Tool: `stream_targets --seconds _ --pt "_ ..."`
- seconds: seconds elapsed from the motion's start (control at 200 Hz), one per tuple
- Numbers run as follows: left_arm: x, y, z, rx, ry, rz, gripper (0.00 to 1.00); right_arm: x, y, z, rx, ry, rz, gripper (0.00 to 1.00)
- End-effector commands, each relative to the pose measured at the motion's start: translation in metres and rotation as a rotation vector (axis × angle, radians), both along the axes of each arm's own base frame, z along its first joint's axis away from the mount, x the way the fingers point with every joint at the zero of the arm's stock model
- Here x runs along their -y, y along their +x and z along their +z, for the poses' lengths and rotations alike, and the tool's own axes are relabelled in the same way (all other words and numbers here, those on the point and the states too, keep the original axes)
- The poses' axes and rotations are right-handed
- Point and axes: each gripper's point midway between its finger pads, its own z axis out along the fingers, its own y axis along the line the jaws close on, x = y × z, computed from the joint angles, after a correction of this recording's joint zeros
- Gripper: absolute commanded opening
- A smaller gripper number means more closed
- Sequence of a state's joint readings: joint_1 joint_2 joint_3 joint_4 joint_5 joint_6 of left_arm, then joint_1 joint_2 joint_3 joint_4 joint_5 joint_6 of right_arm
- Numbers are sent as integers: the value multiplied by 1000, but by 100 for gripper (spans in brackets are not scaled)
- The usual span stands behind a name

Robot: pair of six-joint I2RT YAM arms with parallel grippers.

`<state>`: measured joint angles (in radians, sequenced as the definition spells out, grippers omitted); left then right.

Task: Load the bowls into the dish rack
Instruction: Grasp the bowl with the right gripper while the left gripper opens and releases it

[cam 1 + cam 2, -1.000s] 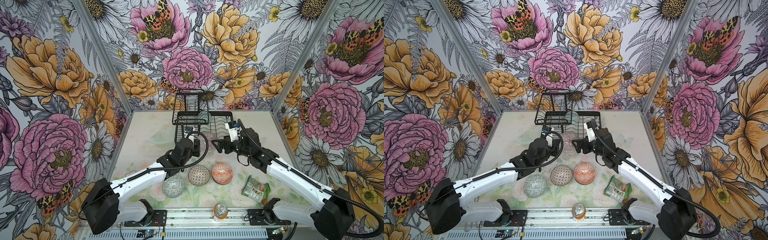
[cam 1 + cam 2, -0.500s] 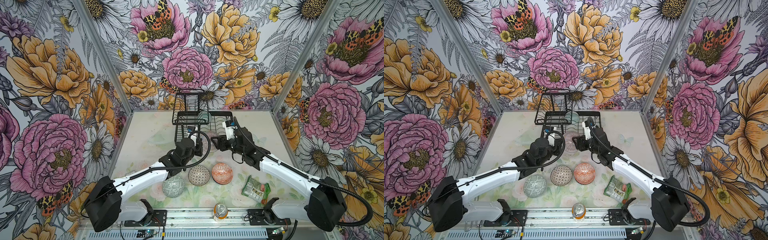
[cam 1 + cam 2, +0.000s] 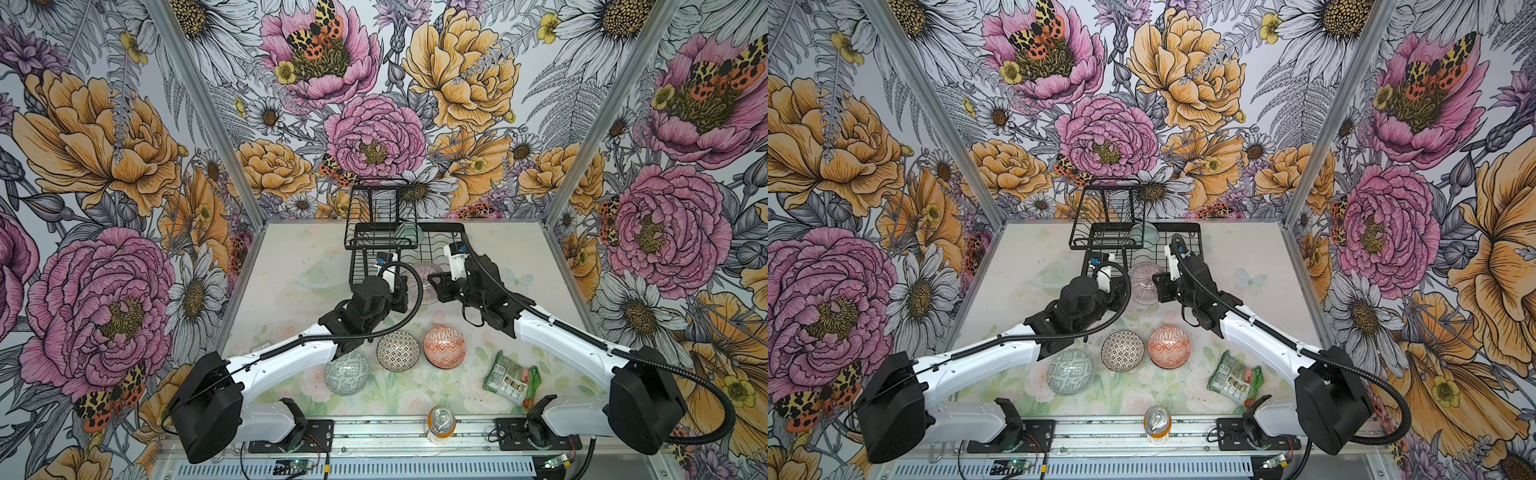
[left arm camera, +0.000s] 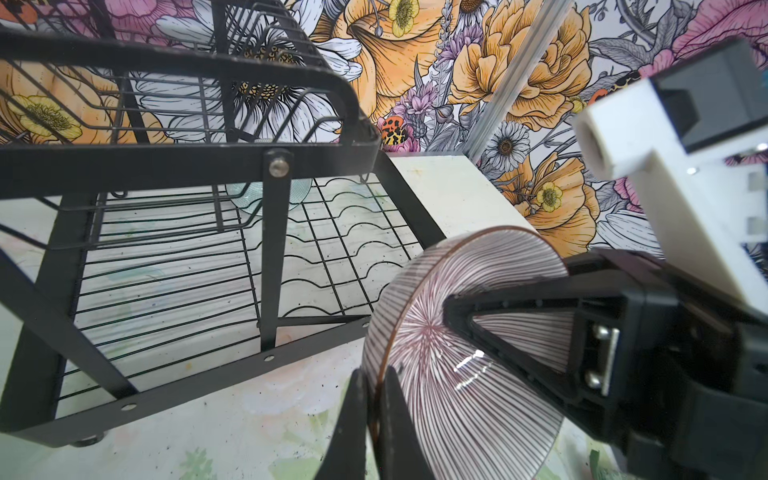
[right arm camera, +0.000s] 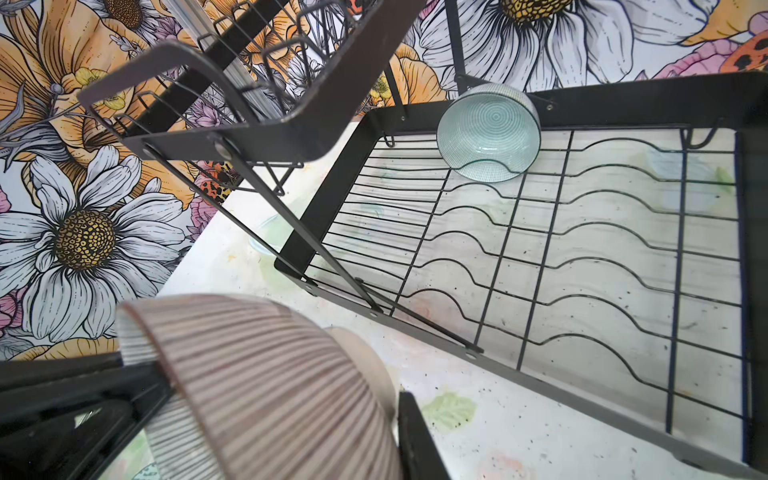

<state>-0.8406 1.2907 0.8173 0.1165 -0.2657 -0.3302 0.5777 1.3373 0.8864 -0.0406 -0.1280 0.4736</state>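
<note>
The pink-striped bowl (image 3: 417,276) (image 3: 1144,282) hangs on edge just in front of the dish rack (image 3: 440,227) (image 5: 623,99). My left gripper (image 4: 374,378) (image 3: 404,290) is shut on its rim. My right gripper (image 5: 282,395) (image 3: 432,286) is shut on the opposite wall, with one finger inside the bowl and one against its foot. A pale teal bowl (image 5: 488,133) (image 3: 409,235) stands tilted at the back of the rack's lower tier. On the table near the front lie a grey-green maze bowl (image 3: 346,372), a black-white lattice bowl (image 3: 397,351) and an orange-white bowl (image 3: 444,346).
A green snack packet (image 3: 513,378) lies at the front right. A drink can (image 3: 441,419) stands at the front edge. The rack's raised upper tier (image 3: 380,208) overhangs its left half. Floral walls close in the back and both sides.
My right gripper has moved left onto the pink-striped bowl and closed on its wall. My left gripper has kept its hold on the rim, shifting slightly to the right.
</note>
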Motion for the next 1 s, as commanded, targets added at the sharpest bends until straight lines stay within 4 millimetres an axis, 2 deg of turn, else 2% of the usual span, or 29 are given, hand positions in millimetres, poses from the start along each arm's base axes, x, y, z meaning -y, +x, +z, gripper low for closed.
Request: stream_targets --seconds 0.0,0.49,0.565,0.711,0.806,0.901,0.996 --pt "16 -7 26 58 -80 -67 0 -9 -1 20 49 37 31 0" --pt "20 -12 12 20 14 -116 0 -1 -4 22 85 -8 32 0" --pt "20 -14 10 10 35 -126 12 0 -5 23 95 -22 38 0" --pt "17 -18 6 -9 90 -142 58 2 -6 20 109 -49 46 0" --pt "10 -21 6 -16 114 -139 82 6 -5 17 114 -72 39 0" --pt "2 -23 6 -25 135 -135 95 12 -2 13 121 -112 29 0" --pt "-6 -25 3 -40 153 -126 99 21 2 9 133 -166 11 0"
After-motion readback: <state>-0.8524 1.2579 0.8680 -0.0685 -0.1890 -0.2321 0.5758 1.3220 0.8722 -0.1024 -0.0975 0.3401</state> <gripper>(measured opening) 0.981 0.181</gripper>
